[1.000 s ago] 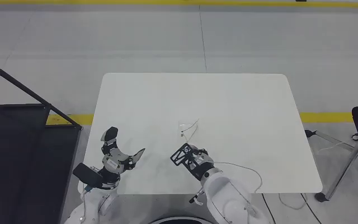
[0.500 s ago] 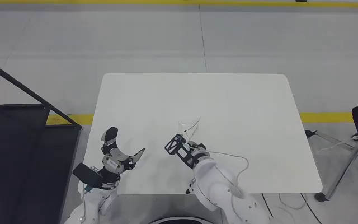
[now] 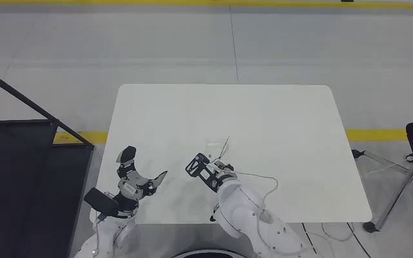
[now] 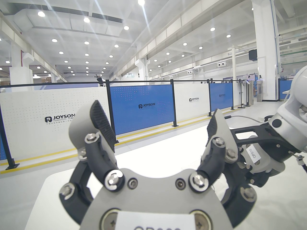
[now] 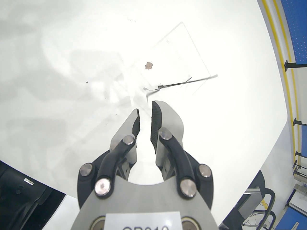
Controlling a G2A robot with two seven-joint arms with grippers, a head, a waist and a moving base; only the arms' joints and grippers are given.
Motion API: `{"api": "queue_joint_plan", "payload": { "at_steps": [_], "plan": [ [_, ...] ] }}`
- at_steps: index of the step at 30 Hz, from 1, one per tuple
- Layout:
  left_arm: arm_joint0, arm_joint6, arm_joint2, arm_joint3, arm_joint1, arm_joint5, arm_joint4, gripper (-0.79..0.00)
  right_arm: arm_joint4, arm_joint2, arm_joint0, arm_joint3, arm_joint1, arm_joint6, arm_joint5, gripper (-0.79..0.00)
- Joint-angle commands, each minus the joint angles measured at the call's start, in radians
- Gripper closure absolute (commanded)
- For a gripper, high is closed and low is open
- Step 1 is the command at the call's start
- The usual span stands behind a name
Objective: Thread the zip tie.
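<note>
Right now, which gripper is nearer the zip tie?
Right. The right gripper sits just beside the zip tie; the left gripper hangs well apart from it, over the table's near corner.

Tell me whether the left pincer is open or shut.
Open. In the left wrist view the left pincer has its two fingers spread wide apart, with nothing held between them.

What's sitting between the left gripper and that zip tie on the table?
The right gripper, as the top view shows; bare white table fills the stretch from left gripper to right gripper.
</note>
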Motion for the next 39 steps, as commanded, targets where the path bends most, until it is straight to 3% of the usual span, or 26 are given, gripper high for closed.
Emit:
{"api": "queue_joint_plan", "payload": {
  "at_steps": [1, 5, 8, 10, 12, 17, 22, 30, 33, 39],
  "plan": [
    [0.000, 0.000, 0.000, 0.000, 0.000, 0.000, 0.000, -0.785, -0.003, 0.004, -0.004, 0.002, -0.003, 0.000, -0.004, -0.206],
    [0.000, 0.000, 0.000, 0.000, 0.000, 0.000, 0.000, -0.785, -0.013, 0.011, -0.013, -0.001, -0.009, -0.002, -0.011, -0.237],
    [0.000, 0.000, 0.000, 0.000, 0.000, 0.000, 0.000, -0.785, -0.024, 0.023, -0.025, -0.015, -0.011, -0.009, -0.007, -0.369],
    [0.000, 0.000, 0.000, 0.000, 0.000, 0.000, 0.000, -0.785, -0.035, 0.037, -0.044, -0.040, -0.010, -0.026, 0.002, -0.677],
    [0.000, 0.000, 0.000, 0.000, 0.000, 0.000, 0.000, -0.785, -0.058, 0.056, -0.072, -0.076, -0.006, -0.051, 0.011, -0.785],
    [0.000, 0.000, 0.000, 0.000, 0.000, 0.000, 0.000, -0.785, -0.153, 0.117, -0.175, -0.197, 0.014, -0.153, 0.018, -0.785],
    [0.000, 0.000, 0.000, 0.000, 0.000, 0.000, 0.000, -0.785, -0.186, 0.221, -0.312, -0.338, 0.041, -0.358, 0.013, -0.785],
    [0.000, 0.000, 0.000, 0.000, 0.000, 0.000, 0.000, -0.785, 0.010, 0.461, -0.466, -0.467, 0.066, -0.596, -0.016, -0.785],
    [0.000, 0.000, 0.000, 0.000, 0.000, 0.000, 0.000, -0.785, 0.100, 0.531, -0.481, -0.477, 0.070, -0.628, -0.046, -0.785],
    [0.000, 0.000, 0.000, 0.000, 0.000, 0.000, 0.000, -0.784, 0.100, 0.531, -0.481, -0.477, 0.070, -0.628, -0.046, -0.784]
  ]
}}
